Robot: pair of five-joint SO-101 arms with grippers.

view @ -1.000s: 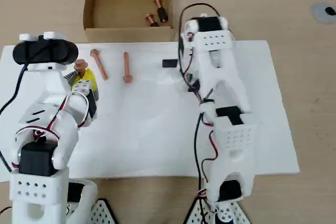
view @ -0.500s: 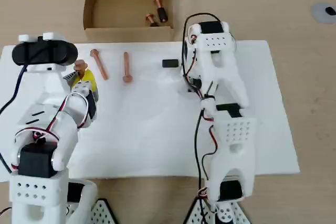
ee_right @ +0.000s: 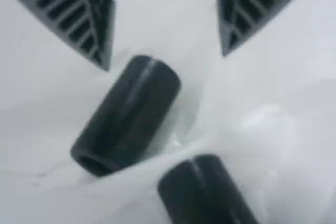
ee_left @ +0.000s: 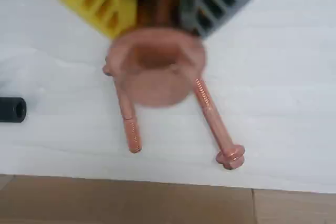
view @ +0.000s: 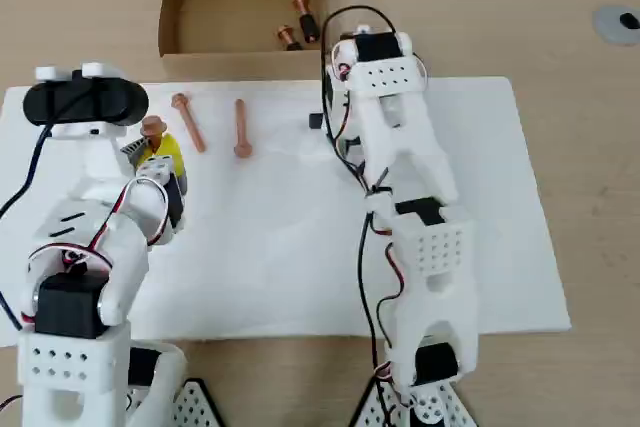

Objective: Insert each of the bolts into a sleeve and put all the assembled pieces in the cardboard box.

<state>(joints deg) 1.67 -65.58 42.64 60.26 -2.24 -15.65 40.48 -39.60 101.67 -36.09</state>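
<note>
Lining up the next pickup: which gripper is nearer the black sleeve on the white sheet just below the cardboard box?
Right. The right gripper hangs open just above the sleeve; the left gripper, shut on a bolt, sits far across the sheet.

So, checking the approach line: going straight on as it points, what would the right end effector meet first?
Probably the black cylindrical sleeve lying on the white sheet, just ahead of the open right end effector; how far off it lies is unclear.
</note>
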